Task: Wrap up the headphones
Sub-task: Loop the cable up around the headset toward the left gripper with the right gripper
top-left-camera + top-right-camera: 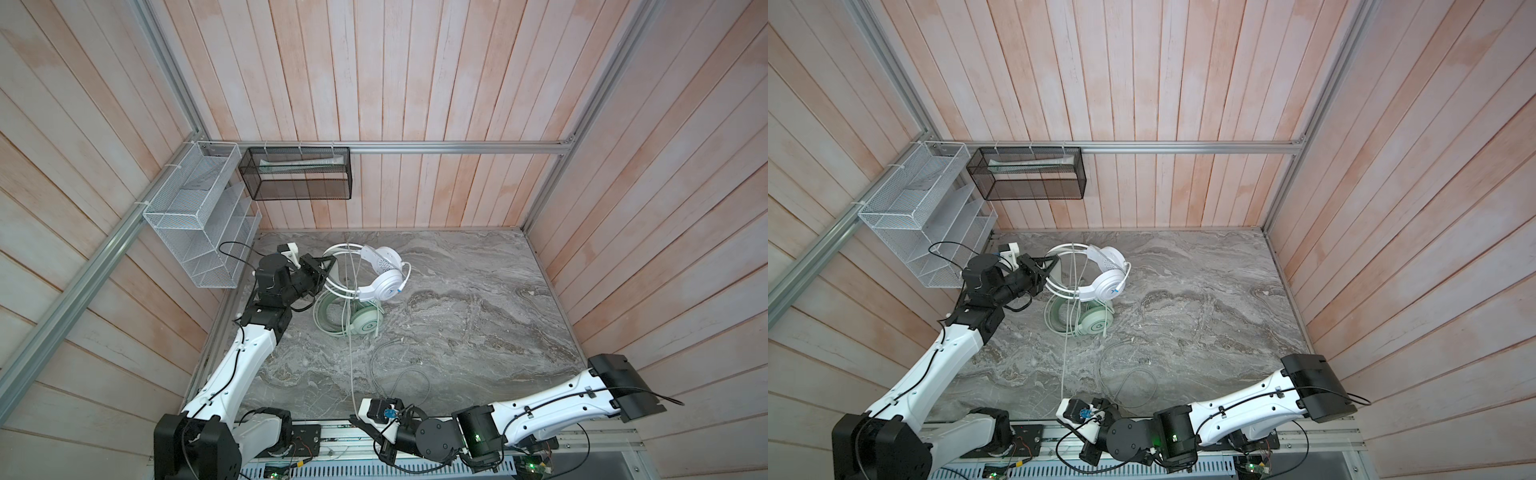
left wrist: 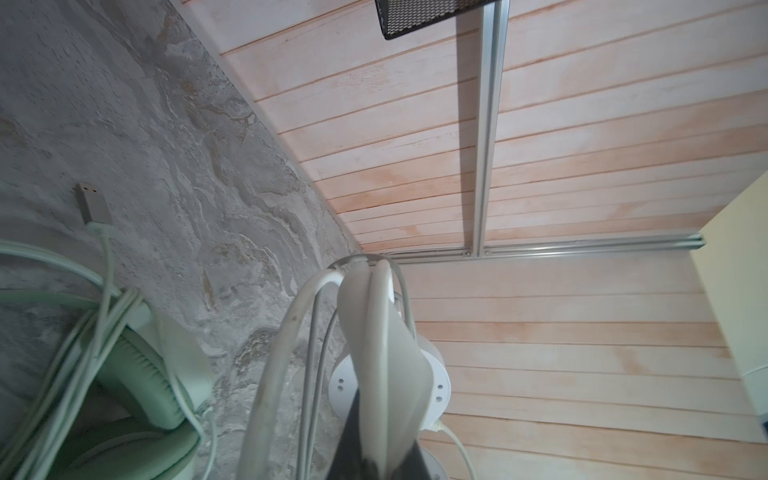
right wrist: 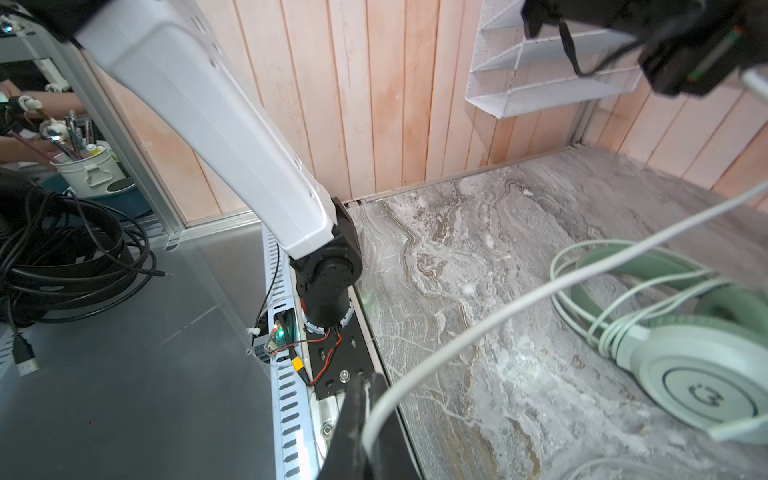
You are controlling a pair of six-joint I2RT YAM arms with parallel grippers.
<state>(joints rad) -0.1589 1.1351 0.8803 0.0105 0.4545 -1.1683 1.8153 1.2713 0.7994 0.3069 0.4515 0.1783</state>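
My left arm (image 1: 245, 353) reaches forward, wrist turned inward. My left gripper (image 1: 329, 266) is pinched on the white headset (image 1: 384, 286) at its band. My right arm (image 1: 540, 403) is folded low, elbow out. My right gripper (image 3: 365, 386) is clamped on the cord (image 3: 478, 324).

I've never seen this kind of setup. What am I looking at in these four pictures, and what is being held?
Two white-and-black robot arms work over a marble table. Two pictures look down on the whole scene from overhead. The other two come from a small camera on each arm's wrist. The left tool is shut on the headband of a white headset. The right tool, near the front edge, pinches a white cord stretched taut toward that headset. A green headset lies on the table beside the white one, with its cord looped around it.
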